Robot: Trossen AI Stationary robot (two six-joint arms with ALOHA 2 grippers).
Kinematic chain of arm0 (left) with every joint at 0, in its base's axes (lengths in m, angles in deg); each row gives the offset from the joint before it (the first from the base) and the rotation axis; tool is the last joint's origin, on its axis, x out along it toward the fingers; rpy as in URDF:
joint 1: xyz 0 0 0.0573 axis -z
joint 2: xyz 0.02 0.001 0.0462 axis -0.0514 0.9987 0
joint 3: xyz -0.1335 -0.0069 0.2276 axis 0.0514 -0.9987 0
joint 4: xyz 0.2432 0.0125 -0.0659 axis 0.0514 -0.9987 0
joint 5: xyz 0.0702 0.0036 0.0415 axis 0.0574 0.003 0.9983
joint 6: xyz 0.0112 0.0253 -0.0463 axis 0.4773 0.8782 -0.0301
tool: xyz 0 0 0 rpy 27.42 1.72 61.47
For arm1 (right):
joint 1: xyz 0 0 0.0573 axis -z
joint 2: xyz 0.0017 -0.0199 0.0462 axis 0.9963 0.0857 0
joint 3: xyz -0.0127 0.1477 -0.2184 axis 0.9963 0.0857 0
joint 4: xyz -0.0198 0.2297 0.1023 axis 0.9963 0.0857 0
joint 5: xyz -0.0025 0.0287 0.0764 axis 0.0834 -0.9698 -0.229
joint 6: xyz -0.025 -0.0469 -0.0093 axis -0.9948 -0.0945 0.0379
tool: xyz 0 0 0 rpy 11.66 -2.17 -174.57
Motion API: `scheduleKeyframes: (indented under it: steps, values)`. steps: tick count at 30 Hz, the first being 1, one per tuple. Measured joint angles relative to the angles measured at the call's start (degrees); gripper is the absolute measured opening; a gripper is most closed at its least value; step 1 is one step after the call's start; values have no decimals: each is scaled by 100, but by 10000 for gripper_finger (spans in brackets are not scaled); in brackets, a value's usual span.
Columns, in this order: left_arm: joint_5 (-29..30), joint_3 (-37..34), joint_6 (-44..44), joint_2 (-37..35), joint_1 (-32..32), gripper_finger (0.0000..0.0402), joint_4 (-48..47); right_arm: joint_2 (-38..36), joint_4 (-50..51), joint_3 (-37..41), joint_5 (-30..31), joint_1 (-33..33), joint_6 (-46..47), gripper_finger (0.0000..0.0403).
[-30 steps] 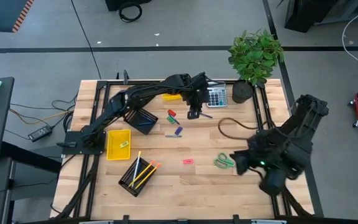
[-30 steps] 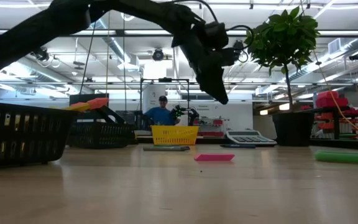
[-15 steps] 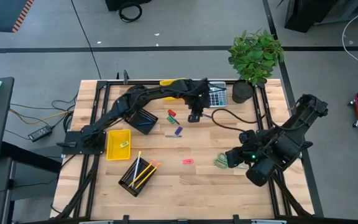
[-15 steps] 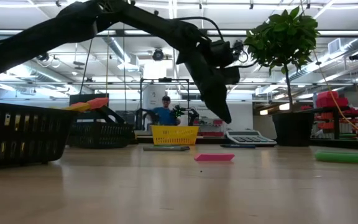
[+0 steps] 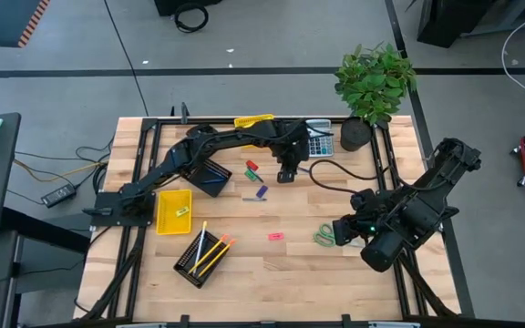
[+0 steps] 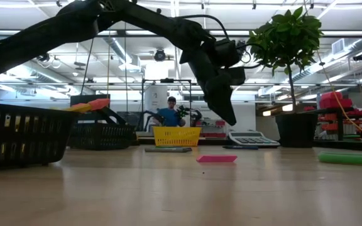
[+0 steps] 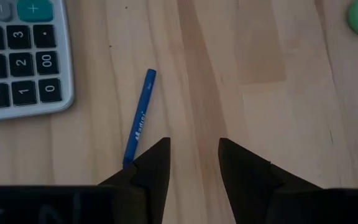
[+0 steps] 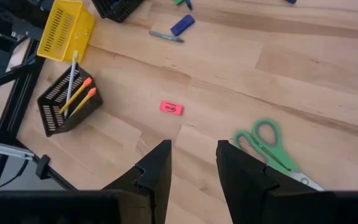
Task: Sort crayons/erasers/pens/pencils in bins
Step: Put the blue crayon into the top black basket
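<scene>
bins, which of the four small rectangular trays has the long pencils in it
The black wire mesh bin at the table's near left edge. Yellow and orange pencils stick out of it; the yellow bin beside it holds only a small piece.

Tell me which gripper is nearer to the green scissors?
Right. The right gripper hovers right beside the green scissors, while the left gripper is farther off, near the calculator.

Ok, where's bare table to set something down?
Free: the front strip between the pencil bin and scissors, around the pink eraser. Crowded: the back, around the left gripper, calculator and mesh bin.
</scene>
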Motion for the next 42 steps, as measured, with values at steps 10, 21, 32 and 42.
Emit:
scheduleKeyframes:
  steps: [10,21,32,42]
  values:
    - [4,0,-12,-9,17,136,-54,0,-42,0,0,-2,50,133]
    - [647,5,638,173,28,134,-1,0,-58,0,78,39,24,133]
    - [699,2,858,308,58,130,494,0,-222,0,101,353,-48,133]
    - [747,3,1088,369,37,121,703,0,-269,0,94,385,-175,133]
